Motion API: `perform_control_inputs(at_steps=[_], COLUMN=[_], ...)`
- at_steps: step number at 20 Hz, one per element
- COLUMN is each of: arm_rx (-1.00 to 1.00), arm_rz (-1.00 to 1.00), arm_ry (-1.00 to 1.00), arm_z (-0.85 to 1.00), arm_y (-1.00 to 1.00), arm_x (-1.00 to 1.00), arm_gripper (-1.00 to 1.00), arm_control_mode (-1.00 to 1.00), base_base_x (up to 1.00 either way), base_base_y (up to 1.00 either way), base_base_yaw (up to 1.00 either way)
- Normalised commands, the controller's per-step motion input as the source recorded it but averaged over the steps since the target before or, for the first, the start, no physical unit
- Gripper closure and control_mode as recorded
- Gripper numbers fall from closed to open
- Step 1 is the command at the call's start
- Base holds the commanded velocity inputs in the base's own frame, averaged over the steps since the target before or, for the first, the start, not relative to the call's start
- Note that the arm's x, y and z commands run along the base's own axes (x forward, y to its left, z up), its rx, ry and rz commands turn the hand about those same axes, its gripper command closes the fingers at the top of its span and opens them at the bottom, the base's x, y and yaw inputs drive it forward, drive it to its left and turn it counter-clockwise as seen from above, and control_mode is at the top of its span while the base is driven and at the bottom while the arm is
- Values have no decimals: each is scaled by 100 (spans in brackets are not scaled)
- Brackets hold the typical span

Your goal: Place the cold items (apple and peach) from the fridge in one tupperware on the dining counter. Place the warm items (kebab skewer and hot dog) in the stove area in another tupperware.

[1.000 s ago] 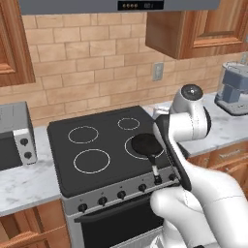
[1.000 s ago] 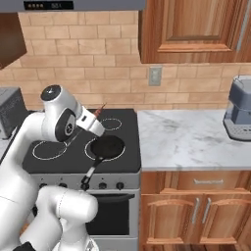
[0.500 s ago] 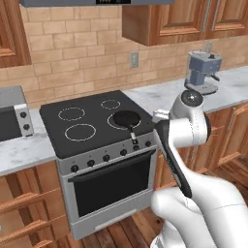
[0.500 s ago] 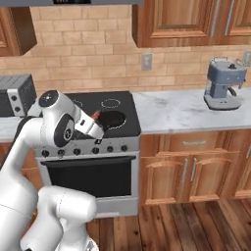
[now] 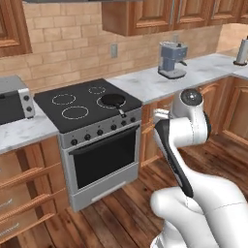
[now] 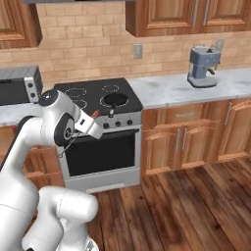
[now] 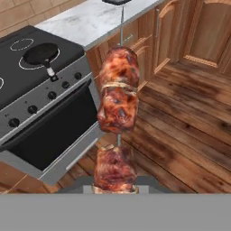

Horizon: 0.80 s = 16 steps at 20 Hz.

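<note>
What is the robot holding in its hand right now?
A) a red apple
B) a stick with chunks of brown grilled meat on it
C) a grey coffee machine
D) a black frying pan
B: in the hand view the kebab skewer with brown grilled meat chunks rises straight out of the shut gripper, while the small black frying pan sits back on the silver stove with the black top.

Glossy white, rounded robot arm [image 5: 186,131] with dark grey joint bands, a black side strip and bulbous white base.
</note>
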Motion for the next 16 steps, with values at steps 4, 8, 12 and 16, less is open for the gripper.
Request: perform_control_inputs(at_steps=[4,8,12,16], arm_rx=[0,0,0,0], arm_rz=[0,0,0,0], arm_ry=[0,0,0,0], arm_z=[0,0,0,0], arm_y=[0,0,0,0], arm_x=[0,0,0,0], arm_gripper=[100,100,100,100], arm_control_mode=[100,100,100,100], base_base_x=[-100,-100,-97,-100], base_base_y=[52,46,41,38], base_base_yaw=[-28,-29,-28,-28])
